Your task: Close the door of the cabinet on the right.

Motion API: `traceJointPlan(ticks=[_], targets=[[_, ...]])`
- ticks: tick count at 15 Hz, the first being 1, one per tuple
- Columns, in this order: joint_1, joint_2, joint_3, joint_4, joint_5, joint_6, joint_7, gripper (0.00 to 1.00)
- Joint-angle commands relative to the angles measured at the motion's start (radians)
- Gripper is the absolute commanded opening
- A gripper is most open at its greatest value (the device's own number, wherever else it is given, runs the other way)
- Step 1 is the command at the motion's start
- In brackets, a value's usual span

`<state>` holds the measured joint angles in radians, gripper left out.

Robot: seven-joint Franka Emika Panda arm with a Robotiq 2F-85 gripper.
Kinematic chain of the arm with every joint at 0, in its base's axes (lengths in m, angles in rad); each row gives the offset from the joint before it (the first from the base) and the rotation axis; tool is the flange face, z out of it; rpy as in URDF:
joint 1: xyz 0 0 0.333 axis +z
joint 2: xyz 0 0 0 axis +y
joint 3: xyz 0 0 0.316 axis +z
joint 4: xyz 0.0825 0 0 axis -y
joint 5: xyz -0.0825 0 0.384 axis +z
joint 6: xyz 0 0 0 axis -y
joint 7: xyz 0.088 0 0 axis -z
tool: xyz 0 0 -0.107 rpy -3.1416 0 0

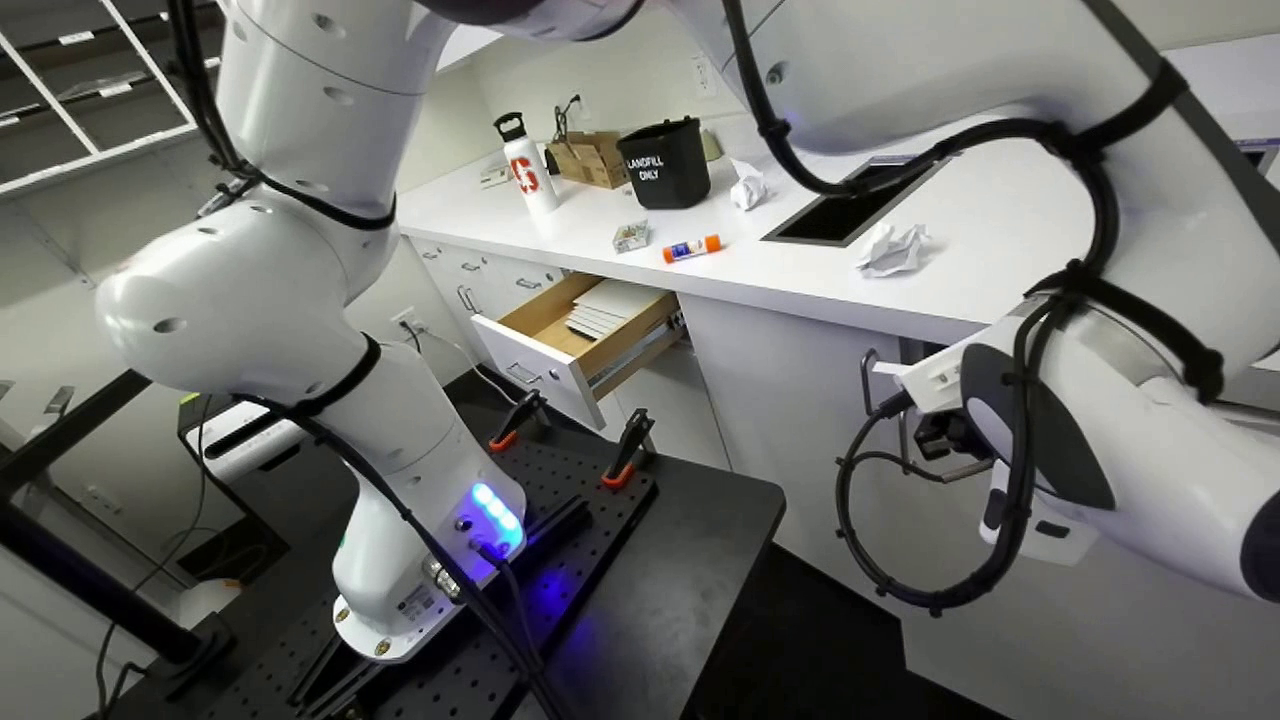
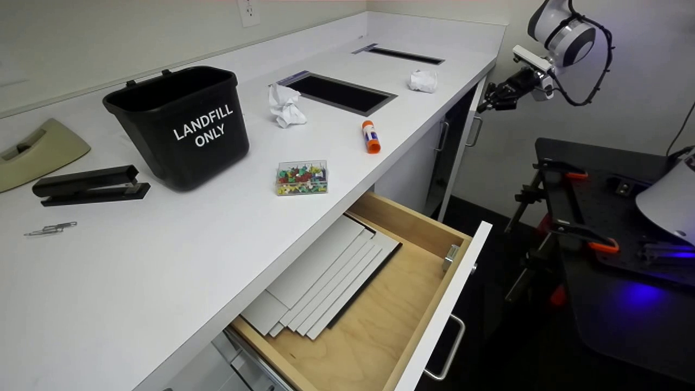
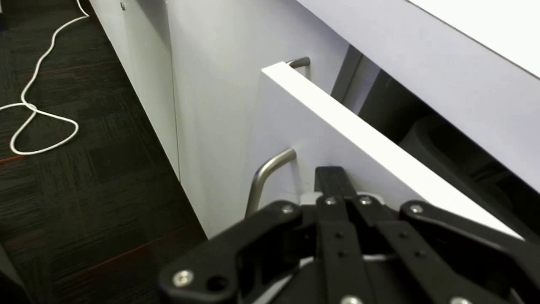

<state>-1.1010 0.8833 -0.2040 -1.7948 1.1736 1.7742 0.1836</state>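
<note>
The door is a flat white panel with a bar handle, standing partly open in the wrist view. It is also in both exterior views. The cabinet shows a dark interior behind the door, under the white countertop. My gripper is shut and empty. Its tips are at the door's outer face, beside the handle and below the top edge; whether they touch cannot be told. The gripper is at the door's upper outer part in an exterior view.
An open wood-lined drawer juts out from the same counter. A black table with clamps holds the robot base. A black bin, crumpled paper and a glue stick are on the countertop. A white cord lies on the floor.
</note>
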Motion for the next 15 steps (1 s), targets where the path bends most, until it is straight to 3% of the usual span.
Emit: traceJointPlan(ticks=[1,10,12,15], targets=[[0.038,-0.01,-0.028,-0.007,0.046,0.006,-0.059,0.0],[0.072,-0.015,-0.024,-0.017,0.116,0.004,-0.235,0.0],[0.098,-0.034,-0.045,-0.045,0.109,0.026,-0.271,0.0],[0.142,-0.157,-0.127,-0.195,0.043,0.077,-0.388,0.0]])
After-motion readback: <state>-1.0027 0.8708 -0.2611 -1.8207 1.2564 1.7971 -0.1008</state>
